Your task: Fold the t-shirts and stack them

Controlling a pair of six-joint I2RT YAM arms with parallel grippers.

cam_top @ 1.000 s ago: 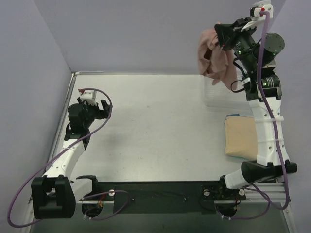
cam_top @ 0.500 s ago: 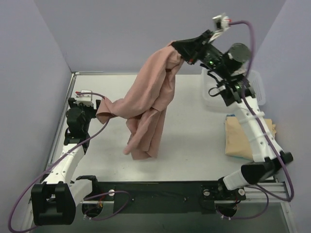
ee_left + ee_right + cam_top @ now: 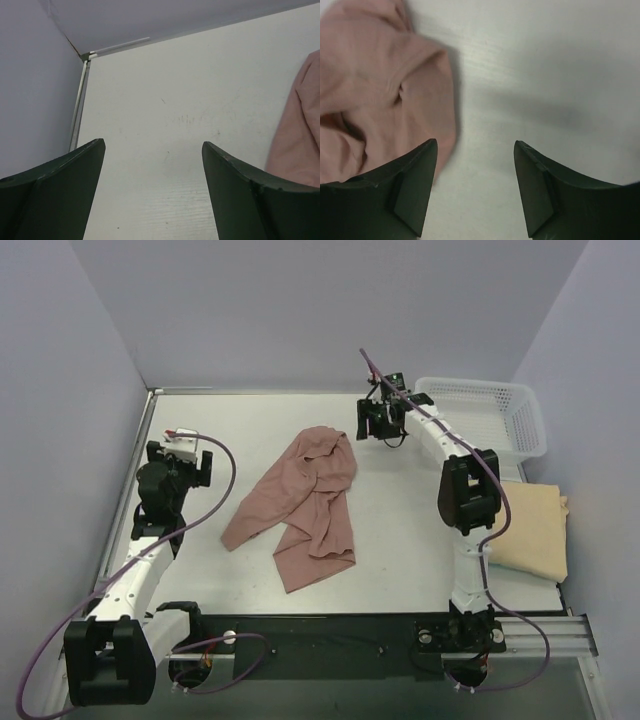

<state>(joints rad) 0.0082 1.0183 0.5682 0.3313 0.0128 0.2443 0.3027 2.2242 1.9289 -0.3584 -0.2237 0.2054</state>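
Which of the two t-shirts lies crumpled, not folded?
The pink t-shirt in the middle; the tan t-shirt lies neatly flat at the right edge.

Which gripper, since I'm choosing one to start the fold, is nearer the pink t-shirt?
Right. The right gripper hangs just past the far right corner of the pink t-shirt; the left gripper sits farther off to its left.
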